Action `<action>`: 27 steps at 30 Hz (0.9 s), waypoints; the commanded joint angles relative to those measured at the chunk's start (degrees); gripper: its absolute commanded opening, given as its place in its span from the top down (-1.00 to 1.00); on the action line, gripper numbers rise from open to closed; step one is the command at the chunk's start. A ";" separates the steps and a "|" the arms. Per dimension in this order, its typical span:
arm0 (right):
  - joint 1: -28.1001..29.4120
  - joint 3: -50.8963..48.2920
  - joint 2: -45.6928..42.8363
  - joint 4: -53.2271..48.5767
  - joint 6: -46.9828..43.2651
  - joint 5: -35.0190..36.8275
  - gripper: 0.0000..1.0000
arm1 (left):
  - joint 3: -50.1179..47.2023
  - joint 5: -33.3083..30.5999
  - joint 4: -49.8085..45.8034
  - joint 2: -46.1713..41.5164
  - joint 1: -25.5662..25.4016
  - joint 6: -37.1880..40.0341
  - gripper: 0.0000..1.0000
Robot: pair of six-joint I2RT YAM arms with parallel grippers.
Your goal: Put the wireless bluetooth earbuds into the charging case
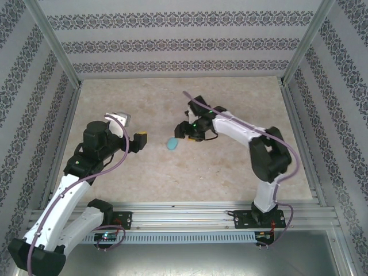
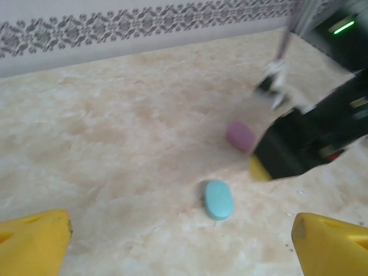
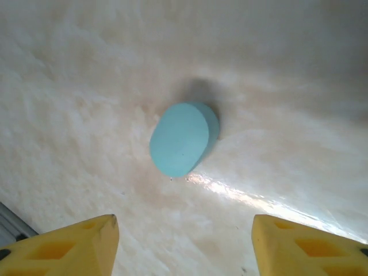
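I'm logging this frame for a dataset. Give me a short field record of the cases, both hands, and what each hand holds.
light-blue case: lying on the table, looks closed
pink case: on the table beyond the light-blue case, close to the right arm's hand
left hand: open, empty, facing both cases
right hand: open, empty, poised over the light-blue case

This is a lab robot test cell. Patterned wallpaper panels (image 1: 184,40) sit in a bare aluminium frame (image 1: 57,47) around a marble-look tabletop (image 1: 172,178). Two cabled robot arms (image 1: 63,195) are bolted to a slotted metal rail (image 1: 190,215) at its near edge.
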 commanded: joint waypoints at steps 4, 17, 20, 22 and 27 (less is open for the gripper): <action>-7.45 -3.88 -14.66 -3.64 -8.39 14.88 -0.72 | -0.21 -3.71 6.79 5.31 6.82 0.99 -1.00; -32.90 -32.31 -38.40 25.79 -19.61 25.57 -0.96 | -15.16 -0.49 43.59 19.19 18.78 7.33 -1.00; -33.17 -42.76 -42.93 37.84 -26.33 27.96 -0.96 | -16.48 -4.83 45.74 22.21 18.78 10.63 -1.00; -33.38 -46.83 -44.06 41.21 -26.14 29.04 -0.96 | -16.75 -7.38 45.54 24.04 18.78 11.31 -1.00; -33.44 -52.22 -42.04 47.28 -24.87 27.39 -0.96 | -16.88 -9.66 45.63 25.51 18.79 10.31 -1.00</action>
